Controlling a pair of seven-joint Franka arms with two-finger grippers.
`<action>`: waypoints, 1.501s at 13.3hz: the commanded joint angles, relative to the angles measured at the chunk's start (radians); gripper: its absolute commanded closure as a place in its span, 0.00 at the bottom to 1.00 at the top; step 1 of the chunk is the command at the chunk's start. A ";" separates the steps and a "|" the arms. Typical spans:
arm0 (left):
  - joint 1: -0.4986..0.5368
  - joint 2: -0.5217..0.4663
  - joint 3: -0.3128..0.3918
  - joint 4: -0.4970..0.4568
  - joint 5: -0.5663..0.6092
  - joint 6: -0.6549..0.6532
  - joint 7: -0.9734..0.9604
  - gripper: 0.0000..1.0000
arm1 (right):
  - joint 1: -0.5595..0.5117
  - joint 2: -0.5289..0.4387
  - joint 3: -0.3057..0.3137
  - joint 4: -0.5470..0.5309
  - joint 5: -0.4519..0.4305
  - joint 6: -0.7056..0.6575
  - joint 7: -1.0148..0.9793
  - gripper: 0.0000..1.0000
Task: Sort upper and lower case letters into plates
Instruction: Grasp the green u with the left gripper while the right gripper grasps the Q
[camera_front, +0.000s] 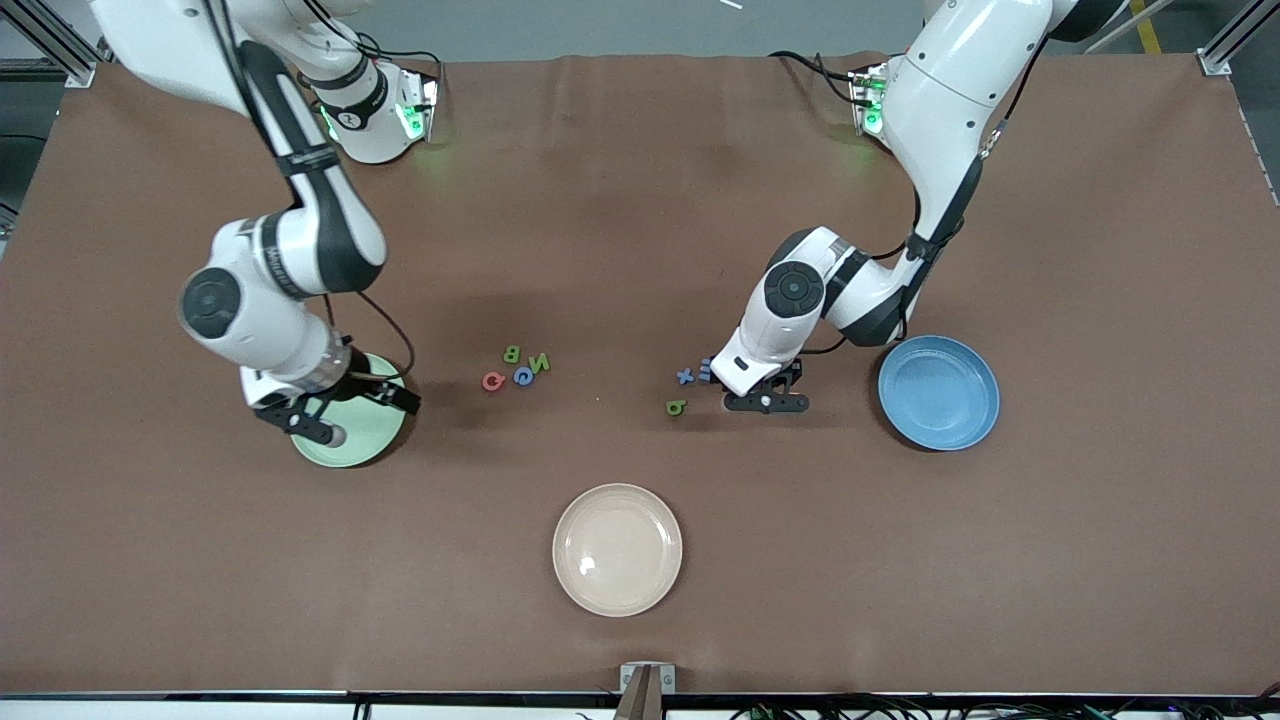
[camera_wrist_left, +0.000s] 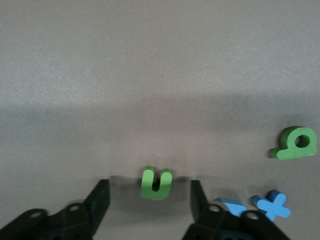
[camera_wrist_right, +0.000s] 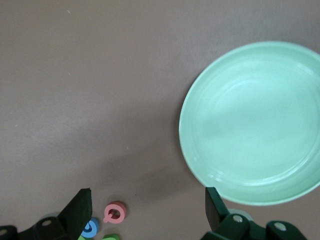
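Green u (camera_wrist_left: 156, 183) lies on the table between my left gripper (camera_wrist_left: 150, 200) fingers, which stand half-open straddling it, gripping nothing yet. Right gripper (camera_wrist_right: 145, 210) moves wide open over the mint plate (camera_wrist_right: 252, 122).

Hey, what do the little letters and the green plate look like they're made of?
Green u: probably foam or soft plastic, with thick, matte, rounded edges. Mint green plate: likely plastic or glazed ceramic, showing a smooth surface, faint rings and a soft sheen; the look leaves that open.
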 joint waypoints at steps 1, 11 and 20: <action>0.004 -0.002 -0.002 0.005 0.019 0.007 0.003 0.42 | 0.047 0.007 -0.009 -0.036 -0.131 0.034 0.251 0.00; -0.002 0.029 0.002 0.028 0.027 0.007 0.003 0.55 | 0.167 0.205 -0.004 0.035 -0.138 0.160 0.817 0.00; 0.035 -0.009 0.008 0.031 0.031 -0.038 0.001 0.90 | 0.215 0.226 -0.004 0.033 -0.075 0.180 0.891 0.05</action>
